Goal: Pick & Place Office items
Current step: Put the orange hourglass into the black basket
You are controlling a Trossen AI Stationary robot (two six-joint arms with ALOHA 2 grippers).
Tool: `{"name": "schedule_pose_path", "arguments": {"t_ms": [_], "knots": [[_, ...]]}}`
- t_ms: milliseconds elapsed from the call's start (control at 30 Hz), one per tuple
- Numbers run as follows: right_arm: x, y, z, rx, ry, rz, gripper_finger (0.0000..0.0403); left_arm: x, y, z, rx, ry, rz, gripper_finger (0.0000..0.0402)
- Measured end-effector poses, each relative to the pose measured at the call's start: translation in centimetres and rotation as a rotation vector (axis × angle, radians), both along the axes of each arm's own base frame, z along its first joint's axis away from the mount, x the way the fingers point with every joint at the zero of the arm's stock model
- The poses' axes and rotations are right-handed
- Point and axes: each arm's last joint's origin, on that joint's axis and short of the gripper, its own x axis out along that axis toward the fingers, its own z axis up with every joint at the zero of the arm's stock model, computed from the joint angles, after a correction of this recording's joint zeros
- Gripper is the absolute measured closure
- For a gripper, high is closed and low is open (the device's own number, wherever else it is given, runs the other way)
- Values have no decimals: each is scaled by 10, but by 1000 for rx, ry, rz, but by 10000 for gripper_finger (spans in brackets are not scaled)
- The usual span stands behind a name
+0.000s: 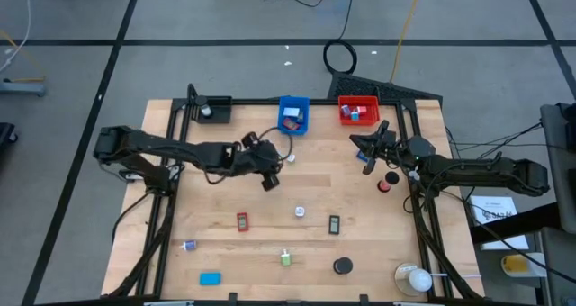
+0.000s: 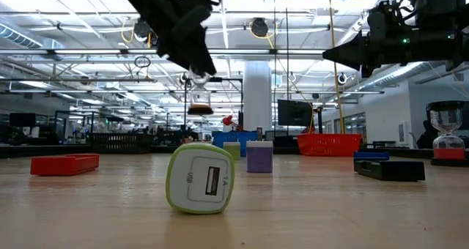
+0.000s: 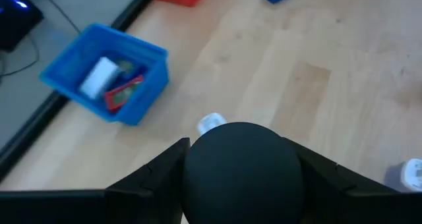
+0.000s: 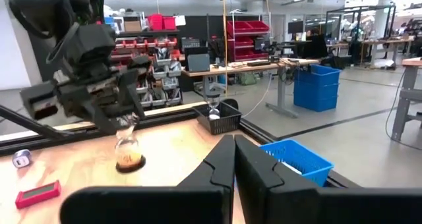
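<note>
1. Two dark arms reach over the tabletop [image 1: 225, 202], the left from the left side and the right from the right side.
2. One small sand timer [image 4: 127, 151] hangs from the left hand [image 1: 268, 175], clear of the wood. The fingers pinch its round black top [image 3: 241, 168] from both sides, and orange sand sits in its lower bulb.
3. From above, that hand is over the middle of the tabletop, just in front of the blue bin [image 1: 293, 114], which holds a white piece and a red one.
4. The right hand [image 1: 369, 155] hovers in front of the red bin [image 1: 358, 110], its two fingers pressed together with nothing between them.
5. Several office items lie loose on the front half of the wood:
   - a red block [image 1: 242, 221], a white round piece [image 1: 300, 212] and a black block [image 1: 334, 223] in a rough row;
   - nearer the front edge, a green-and-white piece [image 1: 285, 258], a black disc [image 1: 342, 266] and a blue block [image 1: 210, 278].
6. Just beside the right arm stands another sand timer, with red sand [image 1: 385, 185] and black ends.
7. At the back left corner stands a black bin [image 1: 211, 108].
</note>
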Motion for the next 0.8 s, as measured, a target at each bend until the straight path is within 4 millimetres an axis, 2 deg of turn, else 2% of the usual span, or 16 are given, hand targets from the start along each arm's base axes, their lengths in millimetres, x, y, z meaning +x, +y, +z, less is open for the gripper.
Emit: {"name": "schedule_pose_path", "arguments": {"t_ms": [167, 467, 800], "knots": [[0, 0, 0, 0, 0, 0, 401, -31, 6, -2, -11, 27, 80, 193], [0, 0, 0, 1, 1, 0, 402, -85, 44, -33, -64, 104, 320, 193], [0, 0, 0, -13, 7, -2, 402, -118, 96, -49, -79, 162, 536, 193]]}}
